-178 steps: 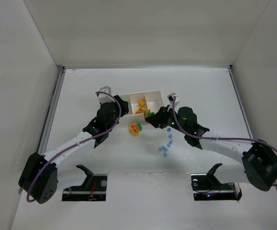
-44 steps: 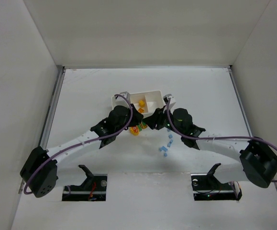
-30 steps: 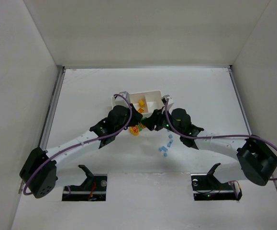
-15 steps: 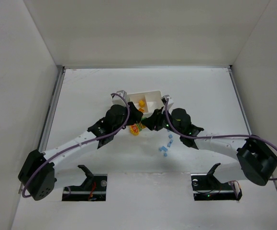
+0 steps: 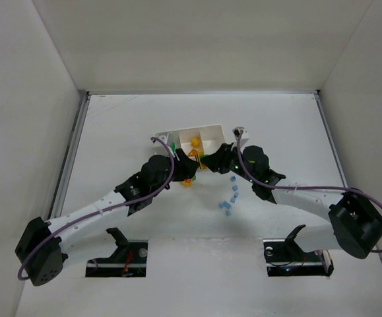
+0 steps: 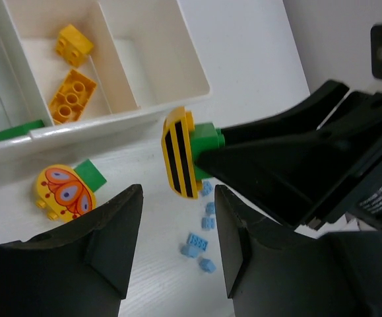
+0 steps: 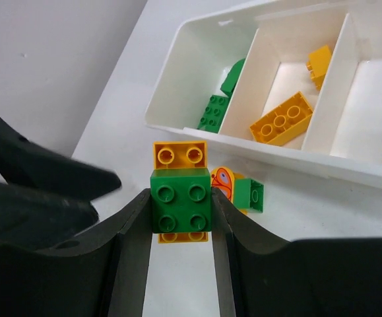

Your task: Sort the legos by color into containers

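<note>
Legos (image 5: 225, 207) here are green, yellow-orange and pale blue. My right gripper (image 7: 181, 212) is clamped on a mixed cluster (image 7: 180, 198) at the centre of its wrist view. That cluster is a green four-stud brick stacked on a yellow-orange piece with black stripes, held above the bench (image 7: 309, 206). My left gripper (image 6: 176, 244) is part open, holding nothing, with that cluster just above its gap. Toward the top of the frame, the white tray (image 7: 276, 156) holds green bricks (image 7: 214, 112) in its left compartment and yellow-orange bricks (image 7: 281, 119) in the middle one. A butterfly-printed yellow piece (image 6: 62, 191) joined to a green brick lies just below the tray. Pale blue bricks (image 6: 200, 241) are scattered lower down.
</note>
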Action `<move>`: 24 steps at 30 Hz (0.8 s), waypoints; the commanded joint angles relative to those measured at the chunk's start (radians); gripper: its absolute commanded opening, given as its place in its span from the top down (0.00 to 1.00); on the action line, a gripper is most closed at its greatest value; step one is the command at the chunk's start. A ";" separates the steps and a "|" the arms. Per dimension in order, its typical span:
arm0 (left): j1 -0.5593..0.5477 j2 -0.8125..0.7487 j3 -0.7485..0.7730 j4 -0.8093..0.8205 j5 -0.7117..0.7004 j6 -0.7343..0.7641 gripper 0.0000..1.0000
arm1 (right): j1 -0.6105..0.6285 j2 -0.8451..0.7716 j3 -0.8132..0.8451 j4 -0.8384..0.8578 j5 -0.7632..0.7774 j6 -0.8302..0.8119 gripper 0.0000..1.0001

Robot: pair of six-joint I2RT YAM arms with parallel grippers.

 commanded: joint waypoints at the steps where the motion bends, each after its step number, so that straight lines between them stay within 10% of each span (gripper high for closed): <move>1: -0.049 0.024 -0.006 0.042 -0.018 0.003 0.56 | -0.005 -0.040 -0.012 0.095 0.029 0.034 0.70; 24: 0.107 -0.087 -0.198 0.510 0.092 -0.538 0.38 | -0.095 -0.083 -0.053 0.324 -0.152 0.433 0.70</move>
